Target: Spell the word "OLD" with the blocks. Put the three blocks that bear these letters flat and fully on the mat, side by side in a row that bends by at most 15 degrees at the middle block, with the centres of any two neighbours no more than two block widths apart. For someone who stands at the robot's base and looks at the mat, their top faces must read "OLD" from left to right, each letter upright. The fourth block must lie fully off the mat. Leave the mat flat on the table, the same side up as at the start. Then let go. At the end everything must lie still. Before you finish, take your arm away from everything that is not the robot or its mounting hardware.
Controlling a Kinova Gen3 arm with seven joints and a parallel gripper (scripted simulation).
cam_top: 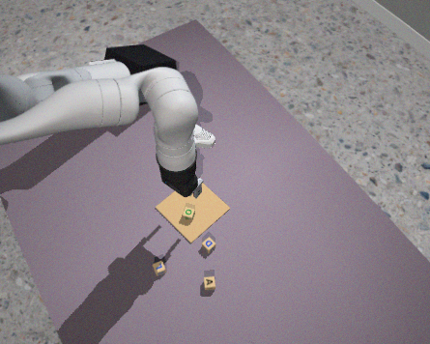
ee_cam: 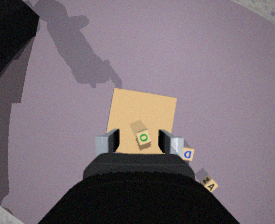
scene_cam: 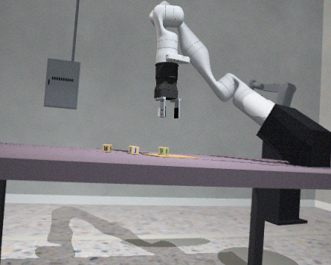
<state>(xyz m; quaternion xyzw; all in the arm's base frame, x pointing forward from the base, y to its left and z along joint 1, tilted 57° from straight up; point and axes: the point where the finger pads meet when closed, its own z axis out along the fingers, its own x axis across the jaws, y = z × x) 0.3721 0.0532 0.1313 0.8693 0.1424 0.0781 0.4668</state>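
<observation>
The tan mat (cam_top: pixel 214 209) (scene_cam: pixel 187 157) (ee_cam: pixel 143 106) lies flat on the table. The block with a green O (cam_top: pixel 188 212) (scene_cam: pixel 163 150) (ee_cam: pixel 143 137) on top sits on it, turned relative to the mat's edges. The blue D block (cam_top: pixel 209 243) (scene_cam: pixel 134 149) (ee_cam: pixel 188 154) lies just off the mat. The blue L block (cam_top: pixel 159 268) lies off the mat by the gripper's shadow; I cannot make it out in the other views. The black A block (cam_top: pixel 209 282) (scene_cam: pixel 107 148) (ee_cam: pixel 210 185) lies farther off. My gripper (scene_cam: pixel 169 112) (ee_cam: pixel 138 137) is open and empty, high above the mat area.
The purple table (cam_top: pixel 275 193) (scene_cam: pixel 82 167) carries everything. The black robot base (cam_top: pixel 140 57) (scene_cam: pixel 301 138) stands at the table's far end from the loose blocks. The arm's shadow falls across the table beside the L block.
</observation>
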